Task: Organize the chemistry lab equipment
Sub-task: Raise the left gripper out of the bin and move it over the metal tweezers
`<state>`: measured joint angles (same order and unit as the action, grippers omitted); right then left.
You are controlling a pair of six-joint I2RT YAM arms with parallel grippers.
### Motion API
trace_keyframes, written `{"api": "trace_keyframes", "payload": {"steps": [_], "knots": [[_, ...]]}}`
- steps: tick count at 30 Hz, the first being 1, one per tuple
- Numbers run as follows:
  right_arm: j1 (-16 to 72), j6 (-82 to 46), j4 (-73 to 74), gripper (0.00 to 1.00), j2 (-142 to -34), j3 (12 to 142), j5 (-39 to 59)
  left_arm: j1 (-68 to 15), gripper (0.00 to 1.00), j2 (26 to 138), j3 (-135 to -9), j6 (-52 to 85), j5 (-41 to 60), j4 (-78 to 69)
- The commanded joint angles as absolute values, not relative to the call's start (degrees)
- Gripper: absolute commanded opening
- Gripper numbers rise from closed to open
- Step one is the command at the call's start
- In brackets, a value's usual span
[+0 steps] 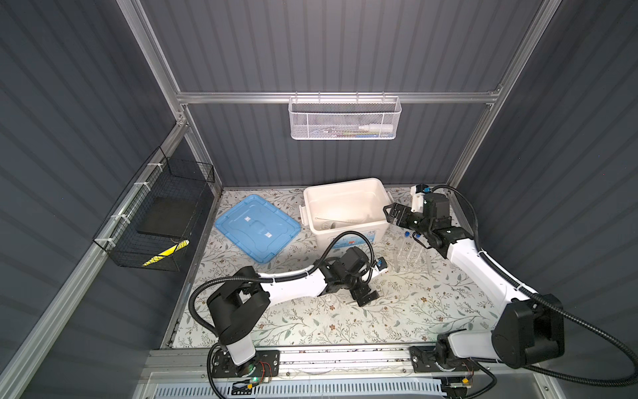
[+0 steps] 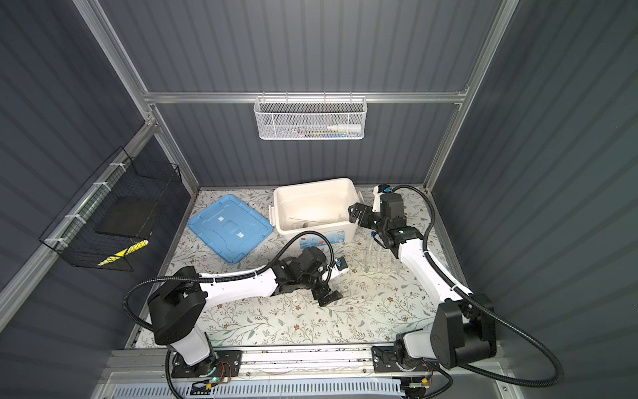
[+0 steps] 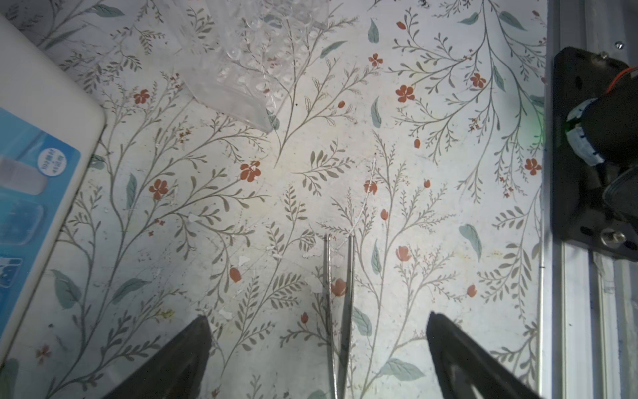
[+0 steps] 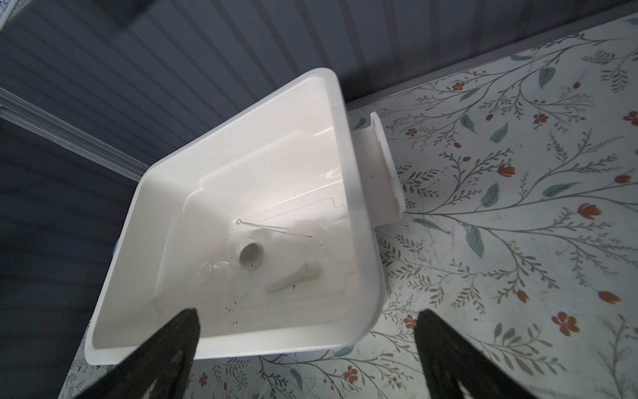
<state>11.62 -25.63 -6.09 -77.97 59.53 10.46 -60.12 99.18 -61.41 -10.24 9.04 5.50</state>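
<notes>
A desk (image 1: 379,321) covered in a matte sheet printed with leafy stems and small red flowers. At its far edge, right of centre, stands an open cream plastic box (image 1: 341,182). The box is smooth and rectangular with rounded corners. Its flat blue lid (image 1: 257,228) lies beside it, toward the far left corner.

In the right wrist view, the box holds a small white mortar (image 4: 250,254) with a round mouth and a stubby white pestle (image 4: 293,276). Beside them are a clear glass dish (image 4: 224,278) and a thin wire brush (image 4: 272,228) with a looped end. The right gripper (image 4: 307,314) hangs spread wide and empty at the box's right end, above its rim.

Near the desk's right edge, a clear tube rack (image 1: 411,257) holds slim clear test tubes (image 1: 417,237) with blue caps, standing upright.

Around the desk's middle, thin metal tweezers (image 3: 340,311) lie flat, their two shiny arms slightly parted. The left gripper (image 3: 317,319) is spread wide over them, with one dark finger on either side and neither touching.
</notes>
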Motion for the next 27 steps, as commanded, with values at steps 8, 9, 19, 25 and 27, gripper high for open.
{"api": "trace_keyframes", "payload": {"steps": [8, 9, 19, 25, 27], "knots": [[11.3, -25.7, -7.1, 0.99, -78.4, 59.8, 9.7, -61.2, 0.85, 104.5, -62.3, -14.3, 9.4, 10.7], [11.3, -25.6, -7.1, 0.99, -78.5, 59.8, 9.7, -61.2, 0.85, 104.8, -62.4, -14.5, 9.3, 11.0], [11.3, -25.8, -6.9, 0.99, -78.8, 59.7, 9.7, -61.3, 0.68, 108.1, -63.9, -14.9, 8.2, 13.2], [11.4, -25.7, -6.9, 0.99, -79.1, 59.8, 9.7, -61.2, 0.41, 110.4, -65.7, -14.1, 7.4, 14.2], [11.3, -25.6, -6.9, 0.99, -79.2, 59.9, 9.6, -61.2, 0.34, 111.0, -66.1, -14.0, 7.2, 14.7]]}}
